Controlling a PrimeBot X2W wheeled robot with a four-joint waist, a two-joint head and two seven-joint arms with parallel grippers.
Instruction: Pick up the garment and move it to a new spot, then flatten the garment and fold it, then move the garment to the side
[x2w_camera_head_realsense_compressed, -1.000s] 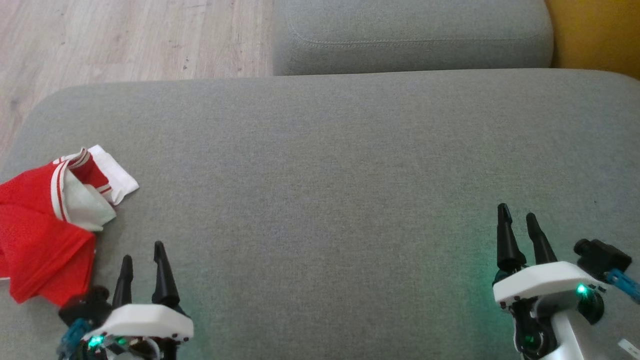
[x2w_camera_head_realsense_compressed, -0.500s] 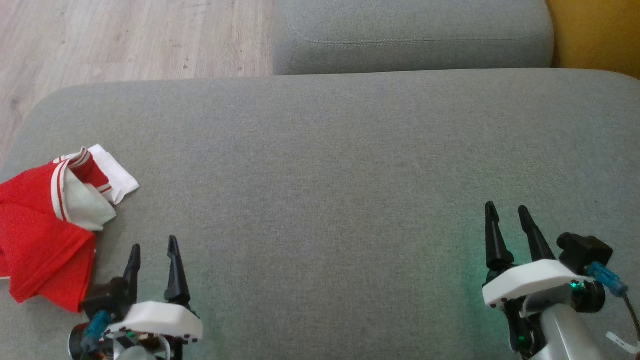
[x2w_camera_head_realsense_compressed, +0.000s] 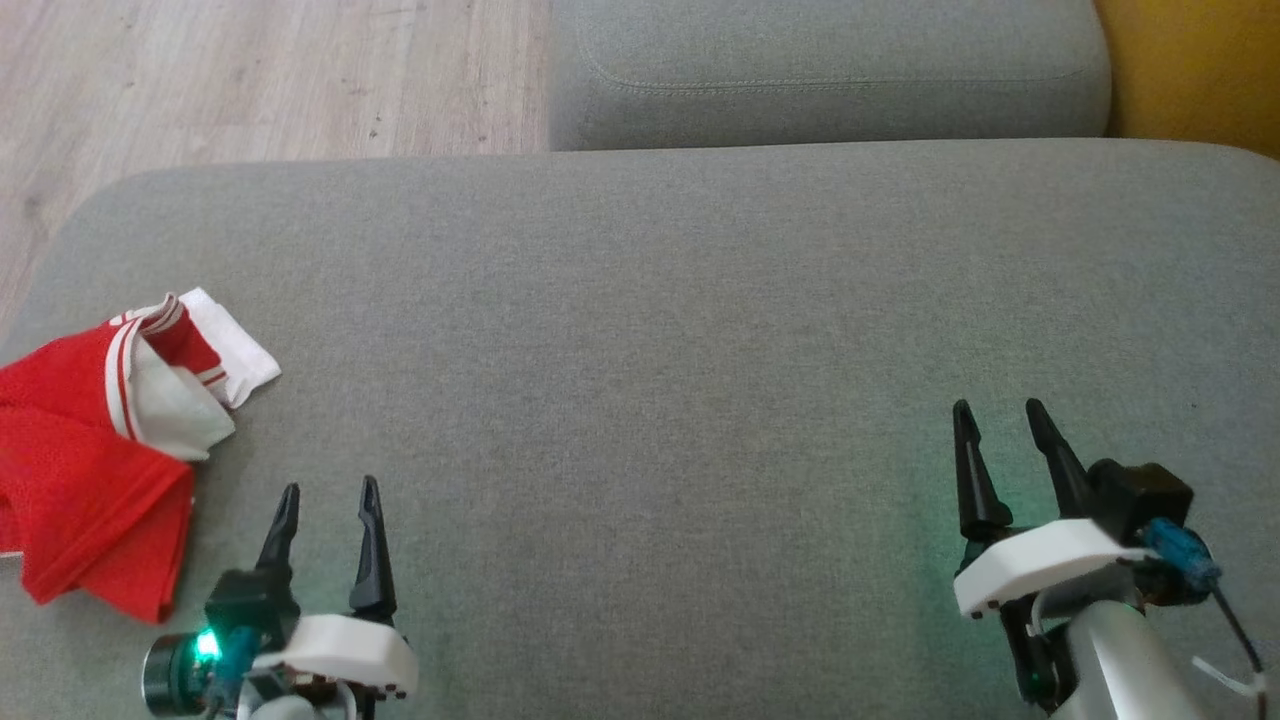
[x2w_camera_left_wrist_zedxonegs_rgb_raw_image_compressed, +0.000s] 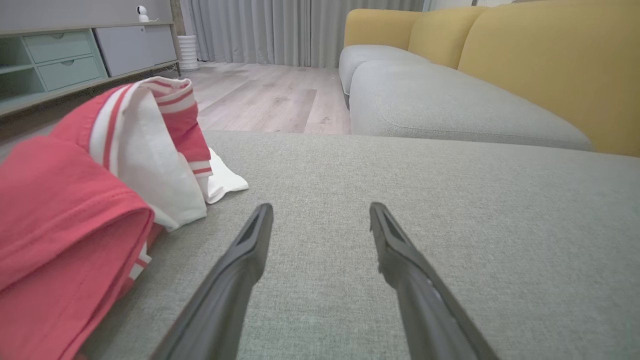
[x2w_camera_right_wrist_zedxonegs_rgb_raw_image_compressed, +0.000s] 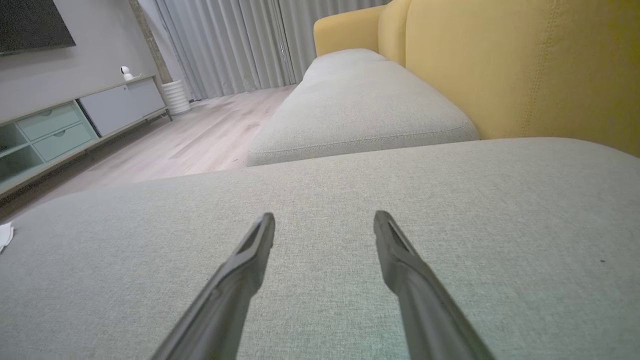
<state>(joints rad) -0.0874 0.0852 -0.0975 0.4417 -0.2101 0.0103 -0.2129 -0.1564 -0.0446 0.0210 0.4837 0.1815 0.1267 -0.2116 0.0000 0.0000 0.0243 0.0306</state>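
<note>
Grey sofa seat cushion (x2w_camera_head_realsense_compressed: 640, 300) spreads beneath both arms. Over it, the left hand (x2w_camera_head_realsense_compressed: 330, 483) has its fingers spread wide with nothing between them, just beside the red-and-white mesh garment (x2w_camera_head_realsense_compressed: 90, 480). The garment lies crumpled at the cushion's left edge. The right hand (x2w_camera_head_realsense_compressed: 998, 403), equally wide and empty, is well apart from the garment, across the cushion. Beyond the garment lie the wooden floor (x2w_camera_head_realsense_compressed: 250, 70) and a second grey cushion (x2w_camera_head_realsense_compressed: 830, 70).

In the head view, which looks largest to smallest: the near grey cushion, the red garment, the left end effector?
The near grey cushion
red garment, partly cropped
left end effector, nearer the camera, so unsure
</note>
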